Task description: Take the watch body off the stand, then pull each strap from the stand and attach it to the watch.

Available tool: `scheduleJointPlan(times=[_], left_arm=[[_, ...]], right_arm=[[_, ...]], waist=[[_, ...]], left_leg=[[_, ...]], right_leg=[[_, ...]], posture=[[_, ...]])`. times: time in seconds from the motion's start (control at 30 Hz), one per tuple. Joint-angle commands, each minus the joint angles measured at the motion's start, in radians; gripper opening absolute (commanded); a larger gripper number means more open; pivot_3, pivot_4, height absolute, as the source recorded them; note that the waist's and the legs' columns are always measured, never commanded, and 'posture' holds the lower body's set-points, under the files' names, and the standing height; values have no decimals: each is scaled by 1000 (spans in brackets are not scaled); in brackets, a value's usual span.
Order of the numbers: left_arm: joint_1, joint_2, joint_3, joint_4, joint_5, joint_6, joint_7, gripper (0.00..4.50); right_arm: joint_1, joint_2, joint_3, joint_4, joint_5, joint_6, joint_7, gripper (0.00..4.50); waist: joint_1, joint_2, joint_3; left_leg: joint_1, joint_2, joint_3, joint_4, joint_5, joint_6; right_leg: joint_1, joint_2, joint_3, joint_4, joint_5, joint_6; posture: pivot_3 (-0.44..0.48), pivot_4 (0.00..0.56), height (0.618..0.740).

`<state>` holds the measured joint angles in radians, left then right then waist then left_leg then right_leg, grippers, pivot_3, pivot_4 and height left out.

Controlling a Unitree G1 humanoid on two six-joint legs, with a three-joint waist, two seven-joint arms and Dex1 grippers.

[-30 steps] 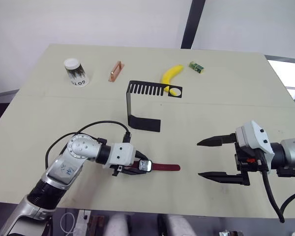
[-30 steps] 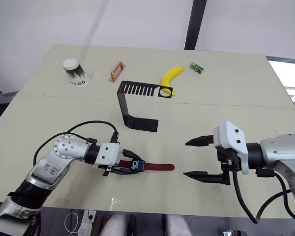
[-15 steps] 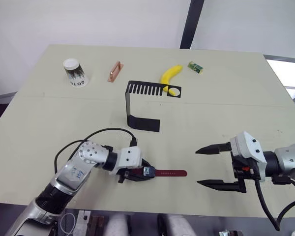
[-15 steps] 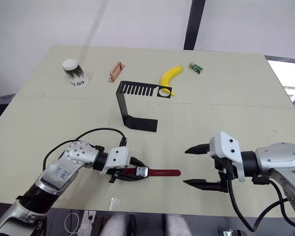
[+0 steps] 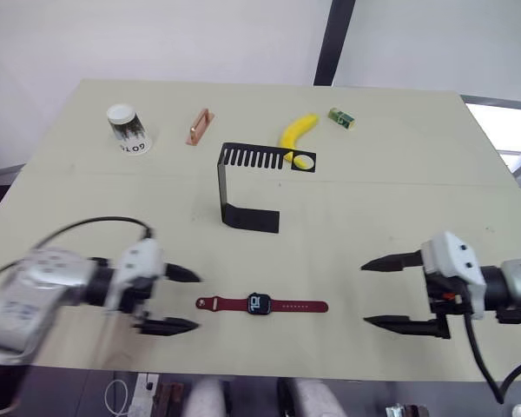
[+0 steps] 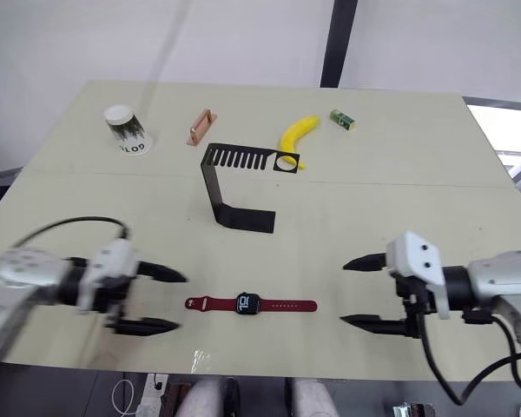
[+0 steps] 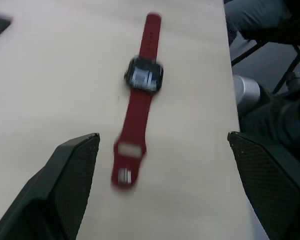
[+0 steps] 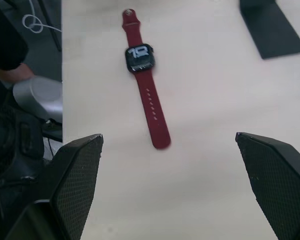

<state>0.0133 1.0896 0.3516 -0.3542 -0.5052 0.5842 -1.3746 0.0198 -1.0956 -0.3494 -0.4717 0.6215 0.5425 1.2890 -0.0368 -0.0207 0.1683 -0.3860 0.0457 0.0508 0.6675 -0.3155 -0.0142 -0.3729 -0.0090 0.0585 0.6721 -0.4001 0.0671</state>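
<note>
Head views. I log the watch body (image 5: pixel 259 303) flat on the table (image 5: pixel 373 200), on the near side of the stand (image 5: pixel 243 187), with both straps (image 5: pixel 300 306) joined to it in one straight maroon line. The stand carries nothing. Left gripper (image 5: pixel 184 300) sits just off the strap's buckle end, fingers spread wide and empty. Right gripper (image 5: pixel 391 293) sits apart from the opposite strap tip, fingers equally wide, empty. Beyond the stand: banana (image 5: pixel 297 137), cup (image 5: pixel 124 128), copper bar (image 5: pixel 197 127), green block (image 5: pixel 342 117).

Left wrist view. Watch lies between my splayed fingers (image 7: pixel 65 170), face up.

Right wrist view. Same watch, digits legible.

Handling, my judgement: light; straps limp and floppy, will droop if lifted by one end; case rigid, glass smooth and scratch-prone. I would pinch the case across its sides.
</note>
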Motion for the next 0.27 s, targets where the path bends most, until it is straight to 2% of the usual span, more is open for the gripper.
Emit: scheduleJointPlan(times=[0.03,0.13,0.27], left_arm=[[96,61,209,65,11,-23,-83,4475],[165,89,328,129,51,-60,-111,4475],[208,91,362,124,49,-95,-144,4475]], right_arm=[[20,-34,-91,63,5,-47,83,4500],[42,-55,-130,131,-13,-85,136,4500],[43,-57,-138,167,-13,-111,161,4500]], waist=[[5,0,0],[9,1,0],[6,1,0]], left_leg=[[0,0,0,0,-1,1],[1,-1,0,-1,-2,3],[1,-1,0,-2,-3,5]], right_leg=[[1,0,0,-1,0,0],[2,-1,-1,-4,0,0],[2,-1,-1,-5,0,0]], posture=[[0,150,740],[0,150,740],[0,150,740]])
